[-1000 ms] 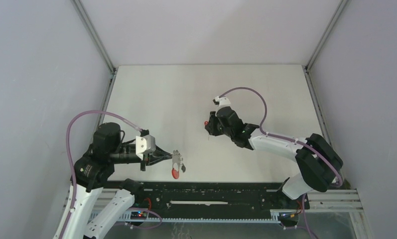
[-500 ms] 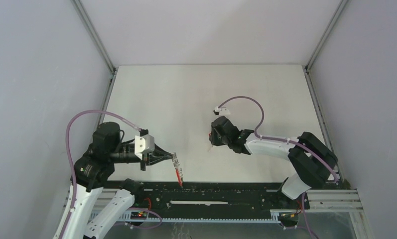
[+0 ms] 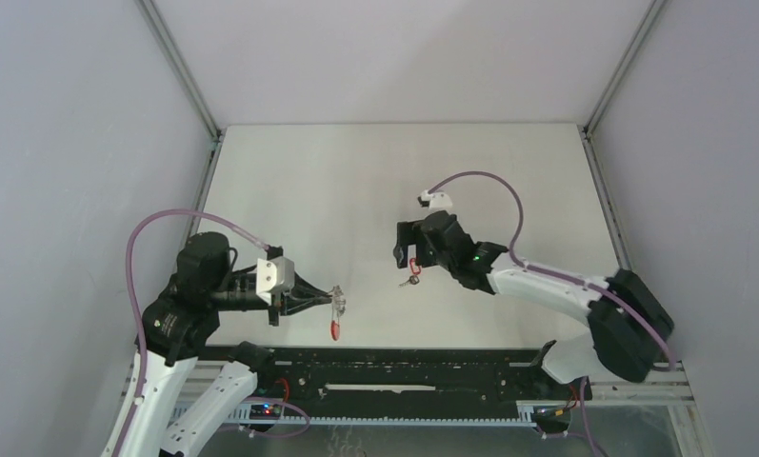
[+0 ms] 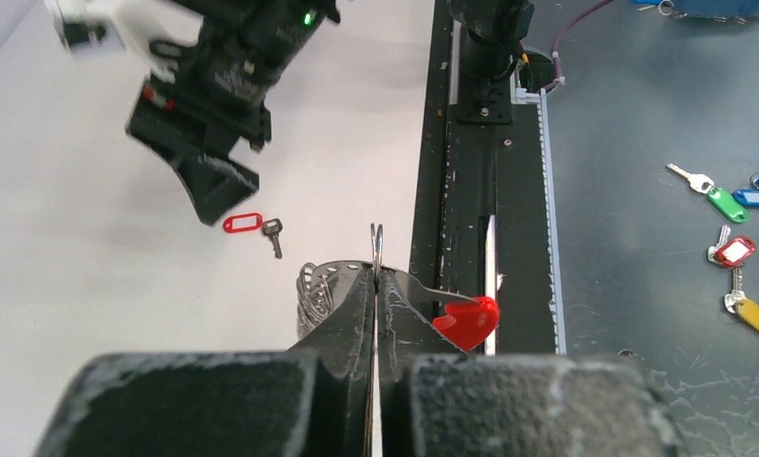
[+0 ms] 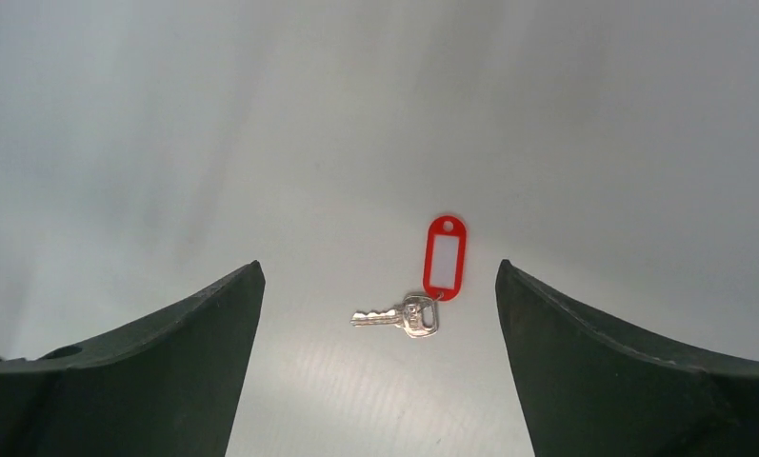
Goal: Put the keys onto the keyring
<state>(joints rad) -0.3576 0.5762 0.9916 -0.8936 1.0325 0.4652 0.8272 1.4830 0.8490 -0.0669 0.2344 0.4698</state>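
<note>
The key with the red oblong tag [image 5: 445,255] lies flat on the white table, its silver blade [image 5: 399,316] pointing left. My right gripper [image 5: 378,270] hovers open straight above it, one finger on each side and neither touching. From above, the tag [image 3: 413,266] shows just under the right gripper [image 3: 410,253]. My left gripper [image 4: 376,274] is shut on the keyring [image 4: 313,286], held edge-on above the table's near edge. The ring's row of small metal loops sticks out left of the fingers and its red part [image 4: 466,321] hangs to the right. In the top view the left gripper [image 3: 333,301] holds the keyring's red part [image 3: 334,330] hanging below it.
A black rail [image 4: 470,143] runs along the table's near edge, right beside the held keyring. Beyond it, on the dark floor, lie several spare keys with coloured tags [image 4: 728,202]. Grey walls enclose the table [image 3: 356,171] on three sides.
The right gripper has opened and let go of the red-tagged key, which now lies on the table below it. The keyring in the left gripper has swung while the left arm stayed put.
</note>
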